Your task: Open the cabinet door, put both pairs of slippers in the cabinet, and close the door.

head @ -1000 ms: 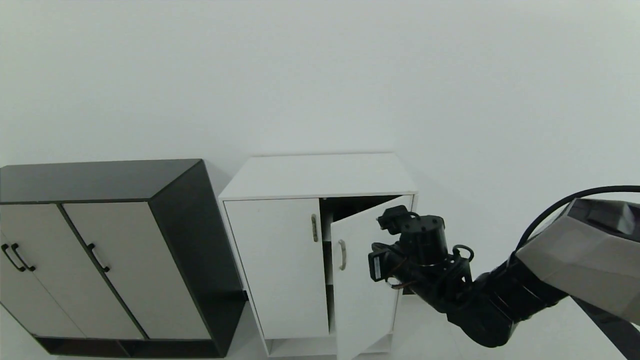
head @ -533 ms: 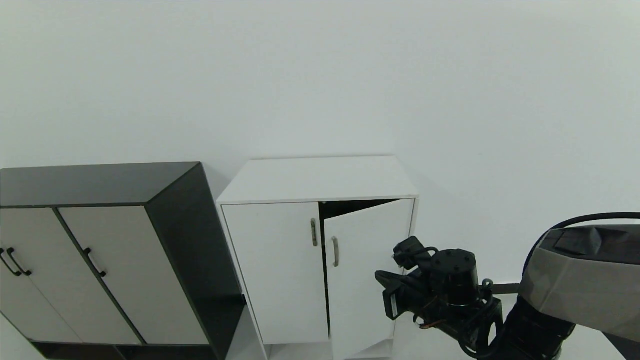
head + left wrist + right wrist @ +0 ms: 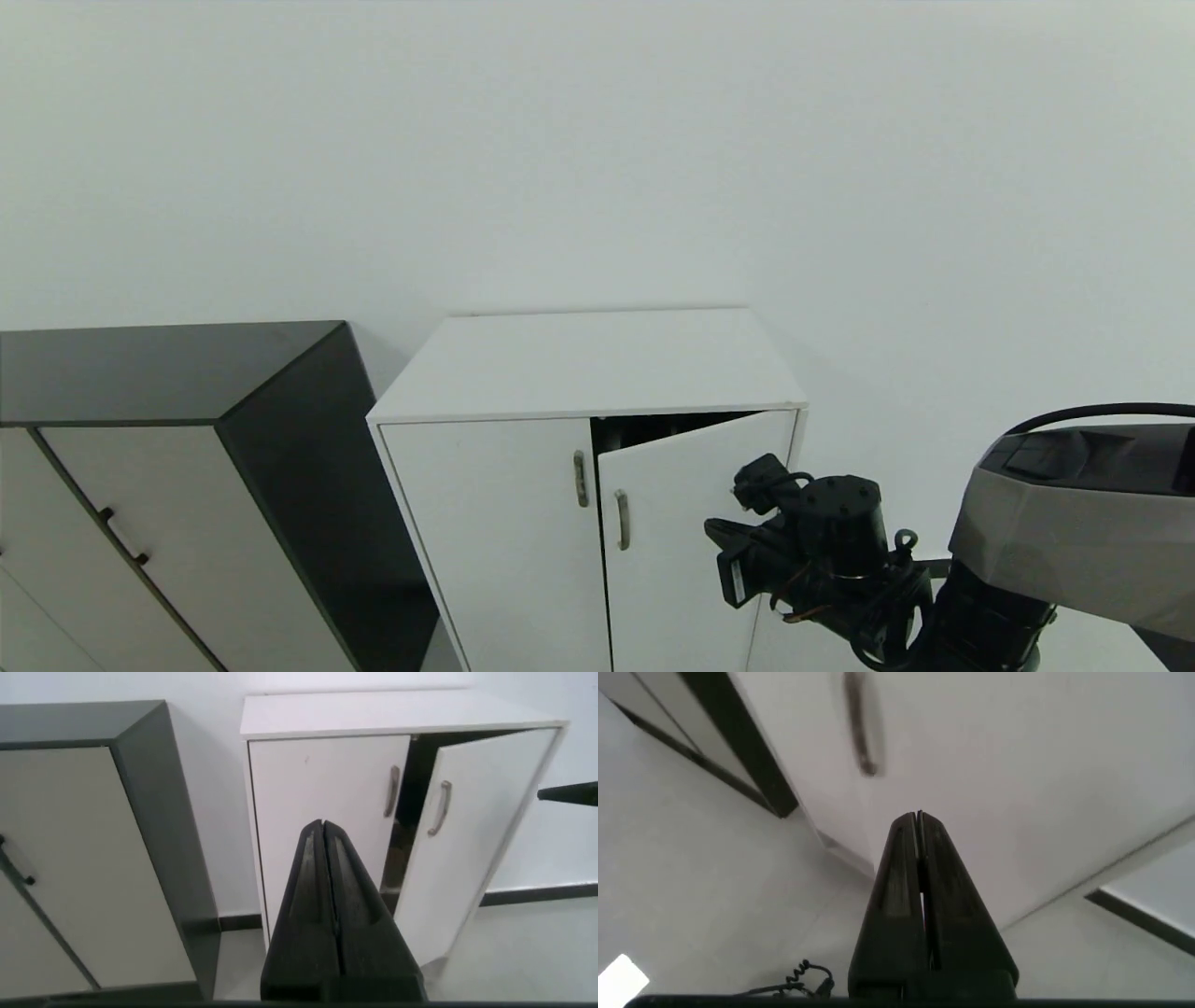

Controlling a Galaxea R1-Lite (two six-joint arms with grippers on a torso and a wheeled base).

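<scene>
The right door (image 3: 681, 532) of the white cabinet (image 3: 579, 364) has swung most of the way shut since a second ago, leaving only a narrow dark gap at its top edge. The right gripper (image 3: 713, 529) has dropped lower with it. Its fingers are pressed together, holding nothing, with the tips right at the door panel beside the handle (image 3: 622, 520). The left gripper (image 3: 323, 824) hangs back facing the cabinet, fingers likewise clenched and empty. A dark cabinet (image 3: 280, 439) stands just beside the cabinet on the left.

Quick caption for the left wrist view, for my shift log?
Left hand, shut and empty, faces the white cabinet with its right door ajar; a dark cabinet stands alongside.
</scene>
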